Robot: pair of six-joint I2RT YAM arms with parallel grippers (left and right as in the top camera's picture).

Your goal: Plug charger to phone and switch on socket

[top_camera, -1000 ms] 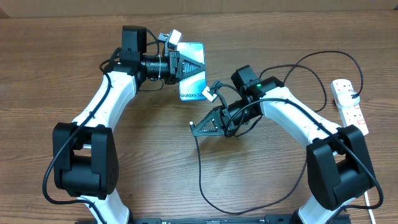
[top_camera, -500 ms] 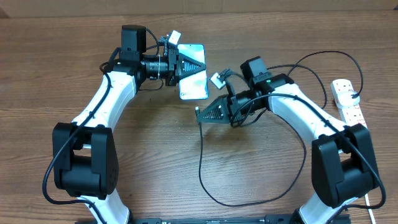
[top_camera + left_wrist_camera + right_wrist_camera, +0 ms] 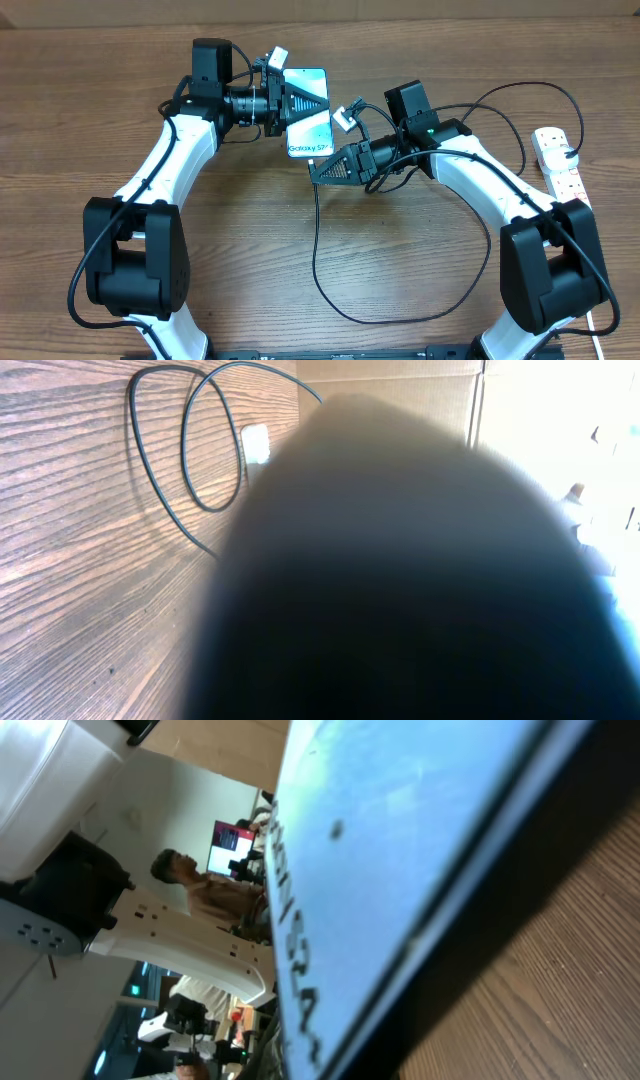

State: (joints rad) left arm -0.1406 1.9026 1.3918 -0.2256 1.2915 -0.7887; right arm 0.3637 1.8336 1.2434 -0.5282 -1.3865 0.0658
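Observation:
In the overhead view my left gripper (image 3: 320,104) is shut on the phone (image 3: 312,135) and holds it tilted above the table, its lit light-blue screen showing "Galaxy" text. My right gripper (image 3: 317,173) is shut on the charger's connector end, right at the phone's lower edge; the tip itself shows just past my fingertips. The thin black charger cable (image 3: 318,260) hangs from it and loops across the table toward the white socket strip (image 3: 560,160) at the far right. In the right wrist view the phone's screen (image 3: 400,840) covers much of the frame, very close. In the left wrist view a dark blur hides my fingers; cable loops (image 3: 160,470) show.
The wooden table (image 3: 100,80) carries the cable's wide loop (image 3: 400,318) near the front middle. More cable loops (image 3: 520,100) lie at the back right beside the socket strip. A cardboard wall (image 3: 400,370) stands beyond the table.
My right gripper has moved a little with the charger end, closer to the phone's lower edge. The left gripper has shifted the phone's tilt slightly.

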